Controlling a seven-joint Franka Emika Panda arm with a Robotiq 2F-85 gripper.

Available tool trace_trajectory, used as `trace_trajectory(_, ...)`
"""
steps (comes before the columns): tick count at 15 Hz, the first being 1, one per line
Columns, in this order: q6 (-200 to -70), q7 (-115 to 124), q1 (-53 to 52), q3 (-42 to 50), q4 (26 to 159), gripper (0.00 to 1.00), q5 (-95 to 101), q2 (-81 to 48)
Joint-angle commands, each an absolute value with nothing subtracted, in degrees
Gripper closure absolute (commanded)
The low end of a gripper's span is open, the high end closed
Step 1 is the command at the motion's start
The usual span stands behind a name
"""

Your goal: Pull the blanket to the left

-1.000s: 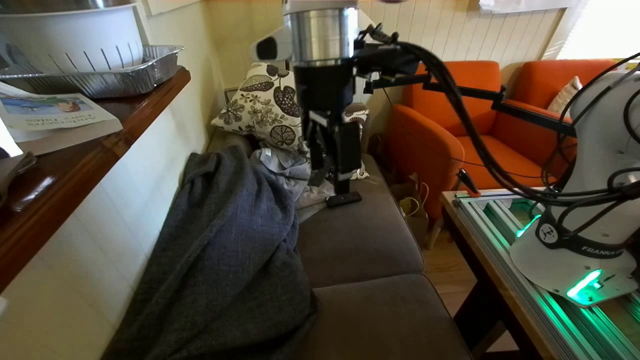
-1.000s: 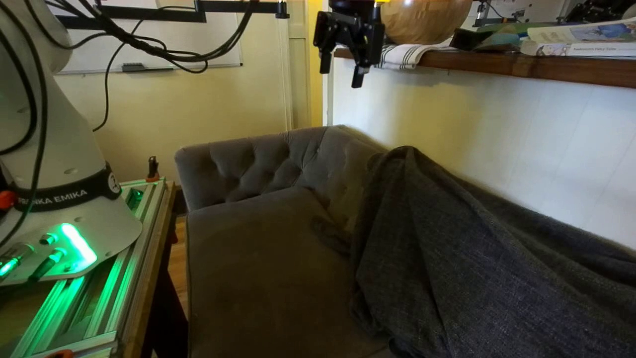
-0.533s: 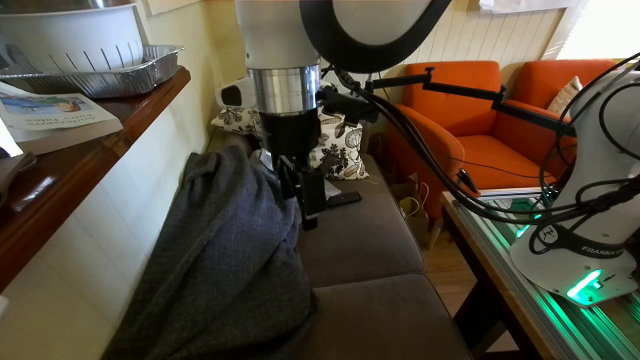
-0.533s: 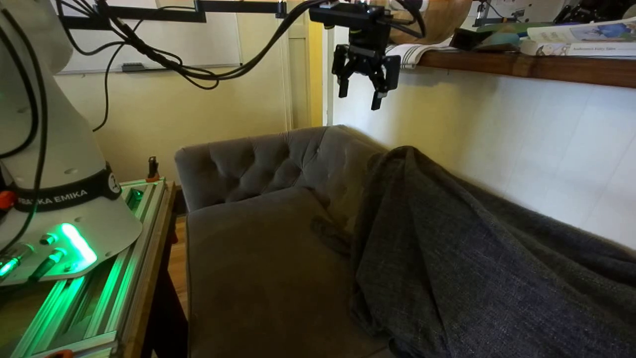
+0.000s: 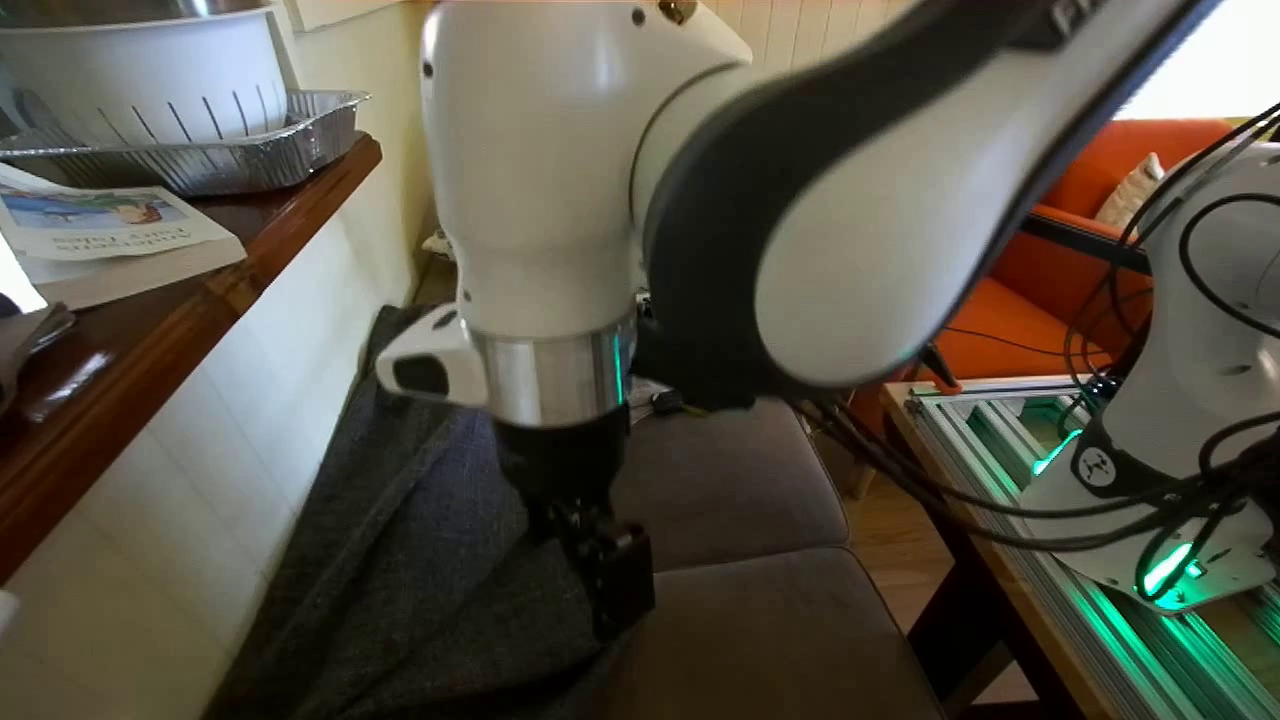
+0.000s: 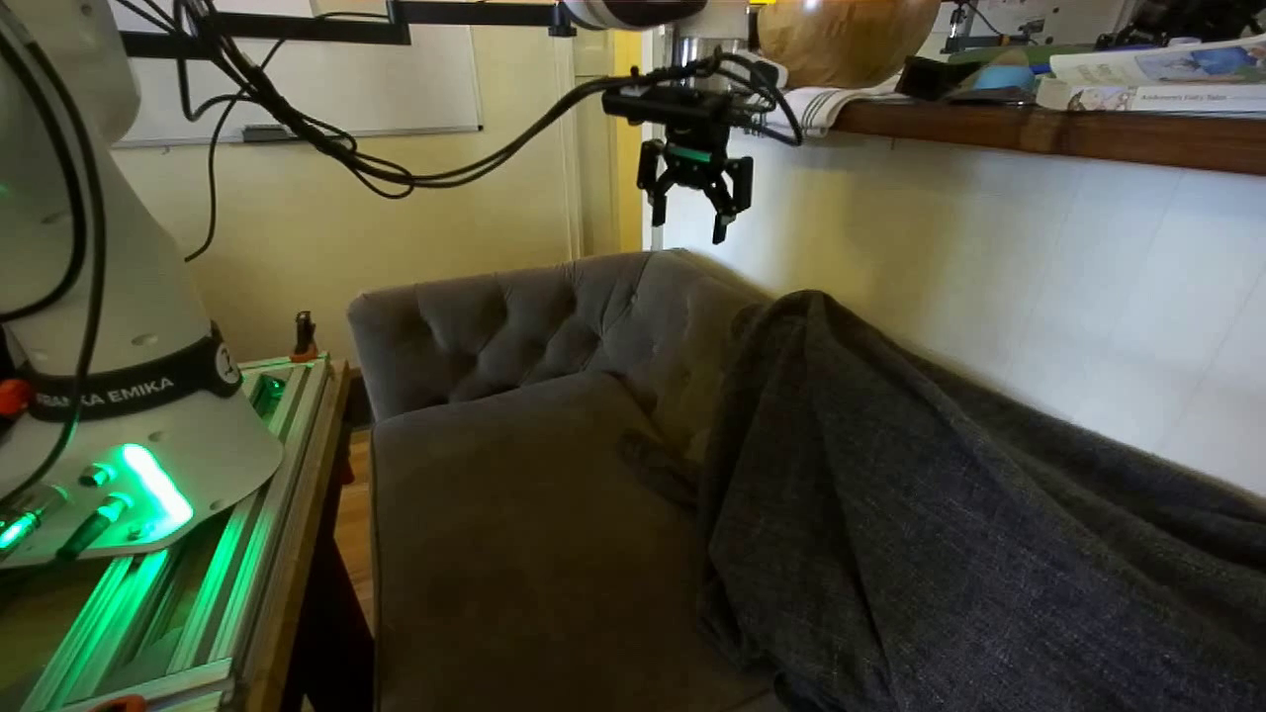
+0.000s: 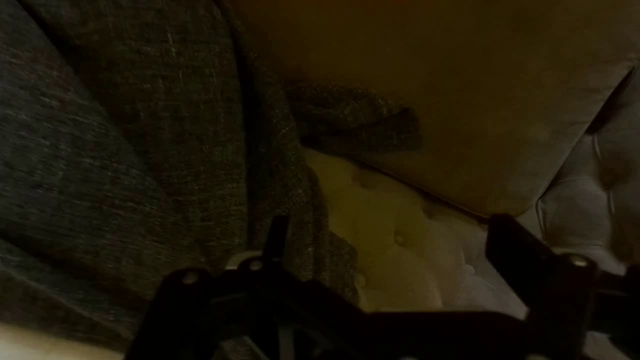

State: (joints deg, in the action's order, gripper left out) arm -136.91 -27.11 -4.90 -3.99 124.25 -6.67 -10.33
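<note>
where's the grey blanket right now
In an exterior view, the grey blanket fills the lower right, draped over the sofa beside the pale wall. In the wrist view it lies on the left; the open claw hangs clear of it.

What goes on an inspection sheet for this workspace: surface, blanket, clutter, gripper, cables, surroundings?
Surface: sofa with padded seat and buttoned back; in an exterior view, the robot arm hides much of its far end.
Job's things: dark grey blanket, rumpled, draped along the sofa's wall side, not gripped.
Clutter: foil tray, book and striped cloth on the wooden ledge.
Gripper: open, holding nothing, hanging above the sofa, apart from the blanket.
Cables: sagging loosely; contact with the blanket, nothing seen.
Surroundings: orange armchair, whiteboard.
</note>
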Motion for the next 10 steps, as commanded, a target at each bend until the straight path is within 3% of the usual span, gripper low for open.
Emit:
trace_trajectory(1, -146.24, -23.56, -6.36, -6.4, 126.9, 0.0, -1.89, -14.89)
trace_trajectory(5, -156.28, -15.08, -8.81, -4.29, 131.77, 0.0, 9.22, -19.88)
trace_trajectory(6, -151.94, -18.01, -6.5, -6.83, 129.59, 0.0, 5.45, -18.42)
trace_trajectory(10, -155.48, -16.2, -6.89, -6.04, 131.19, 0.0, 8.23, -20.8)
